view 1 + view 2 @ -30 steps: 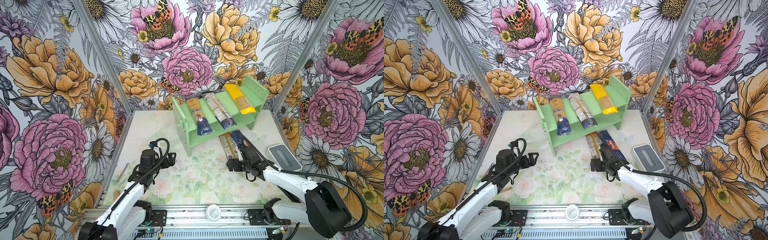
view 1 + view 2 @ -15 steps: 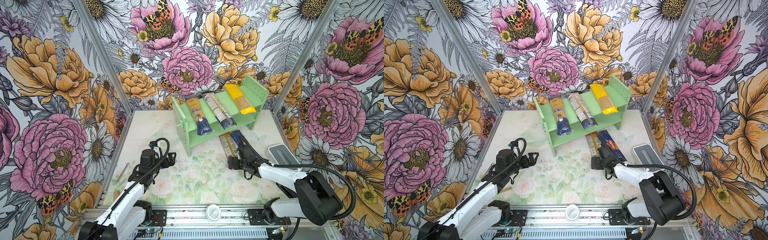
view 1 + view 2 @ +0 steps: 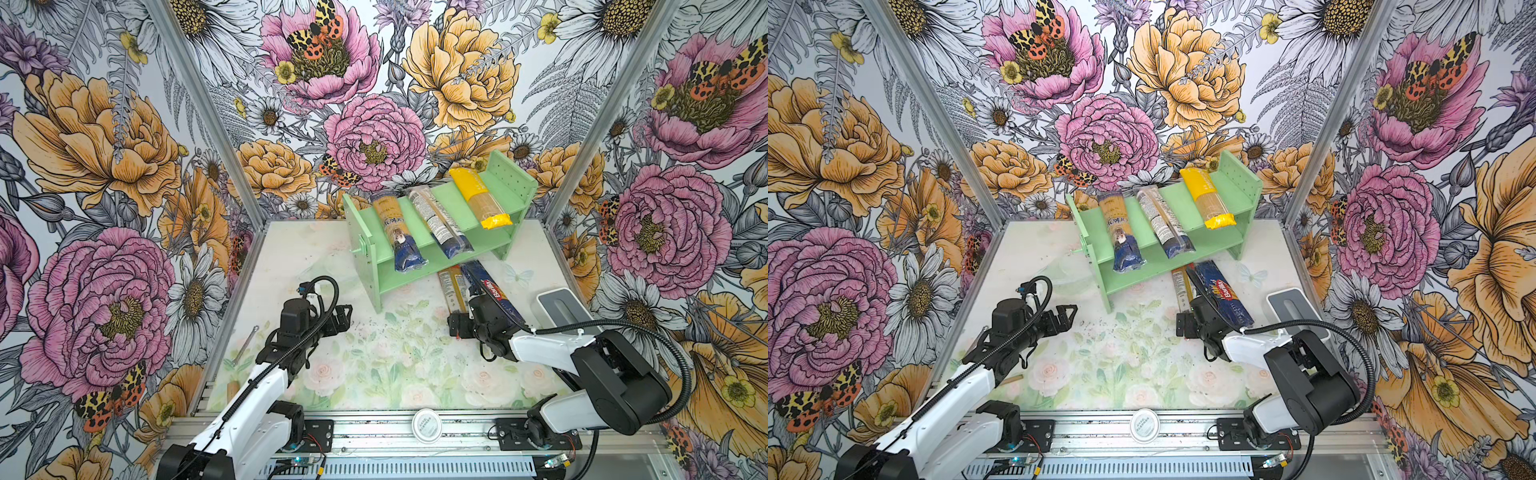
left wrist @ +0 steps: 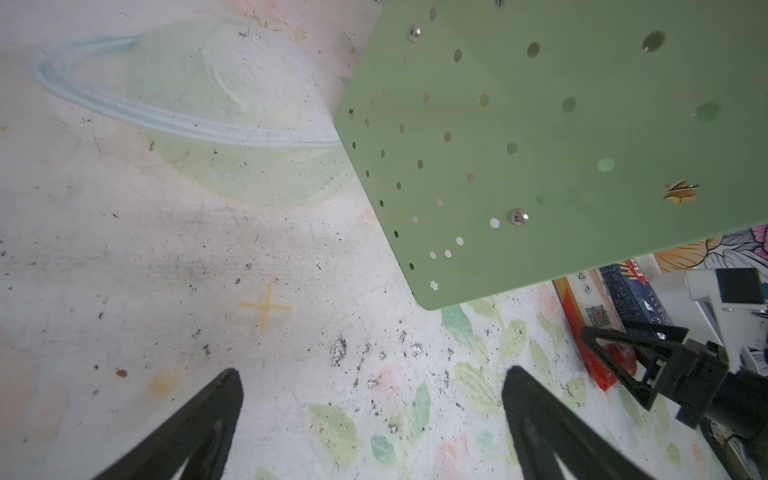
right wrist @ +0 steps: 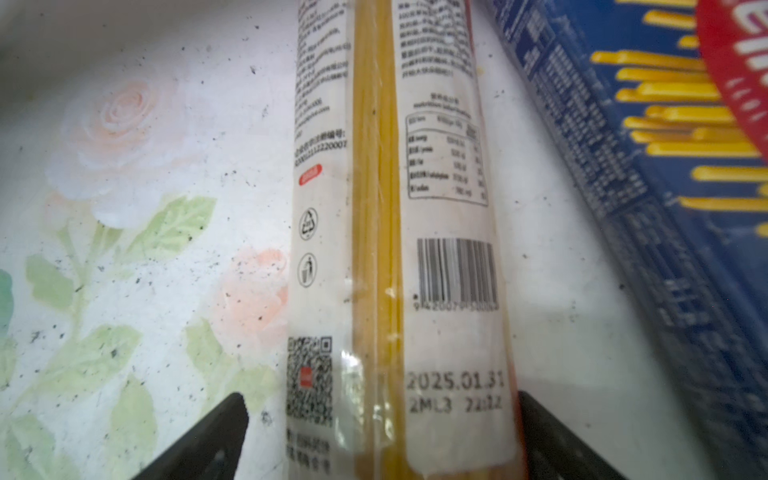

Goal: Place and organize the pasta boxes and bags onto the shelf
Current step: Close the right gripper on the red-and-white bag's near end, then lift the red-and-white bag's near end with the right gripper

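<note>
At the shelf's 6 o'clock the right gripper, jaws wide, straddles the white-labelled pack's end unclamped, while the left gripper at 8 o'clock gapes empty.

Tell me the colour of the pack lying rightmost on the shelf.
The pack is yellow, clearest in a top view.

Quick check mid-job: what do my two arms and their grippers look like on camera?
The left arm and right arm have white shell links with black joints and wrist housings. A black cable loops over the left wrist; a thick ribbed black hose arcs along the right arm. The left gripper and right gripper carry matte black, triangular open-frame fingers.
</note>
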Controlling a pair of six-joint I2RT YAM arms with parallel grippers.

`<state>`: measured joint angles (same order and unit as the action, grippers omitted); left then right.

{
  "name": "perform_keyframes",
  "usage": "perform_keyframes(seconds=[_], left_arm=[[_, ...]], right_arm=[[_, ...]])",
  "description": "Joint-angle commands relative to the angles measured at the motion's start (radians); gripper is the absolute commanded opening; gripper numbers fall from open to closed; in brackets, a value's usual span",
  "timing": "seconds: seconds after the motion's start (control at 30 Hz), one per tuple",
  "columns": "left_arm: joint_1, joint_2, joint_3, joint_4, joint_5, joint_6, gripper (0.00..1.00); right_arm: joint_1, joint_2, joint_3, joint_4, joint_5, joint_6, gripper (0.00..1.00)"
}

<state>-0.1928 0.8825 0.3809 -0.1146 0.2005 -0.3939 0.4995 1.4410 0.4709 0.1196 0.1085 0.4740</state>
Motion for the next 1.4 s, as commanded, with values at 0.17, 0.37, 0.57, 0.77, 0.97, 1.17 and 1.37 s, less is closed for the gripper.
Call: perform_keyframes(seconds=[0.17, 0.37, 0.57, 0.77, 0.97, 1.17, 1.37], left_arm=[[0.007, -0.015, -0.013, 0.031, 0.022, -0.013, 0.99], [0.007, -0.029, -0.018, 0.028, 0.019, -0.014, 0.99], [0.008, -0.039, -0.020, 0.024, 0.019, -0.016, 0.99], [0.008, -0.037, -0.020, 0.026, 0.020, -0.016, 0.99], [0.008, -0.036, -0.020, 0.027, 0.018, -0.014, 0.99], [0.010, -0.027, -0.019, 0.033, 0.019, -0.014, 0.99], [0.010, -0.012, -0.015, 0.041, 0.024, -0.016, 0.99]], right_arm=[[0.069, 0.026, -0.042, 0.051, 0.054, 0.047, 0.96], [0.131, 0.087, -0.037, 0.062, 0.100, 0.047, 0.89], [0.171, 0.150, -0.037, 0.088, 0.150, 0.057, 0.78], [0.183, 0.167, -0.040, 0.104, 0.156, 0.060, 0.59], [0.184, 0.118, -0.038, 0.084, 0.126, 0.051, 0.35], [0.182, 0.025, -0.016, -0.016, 0.119, 0.043, 0.21], [0.171, -0.079, 0.024, -0.145, 0.091, 0.019, 0.00]])
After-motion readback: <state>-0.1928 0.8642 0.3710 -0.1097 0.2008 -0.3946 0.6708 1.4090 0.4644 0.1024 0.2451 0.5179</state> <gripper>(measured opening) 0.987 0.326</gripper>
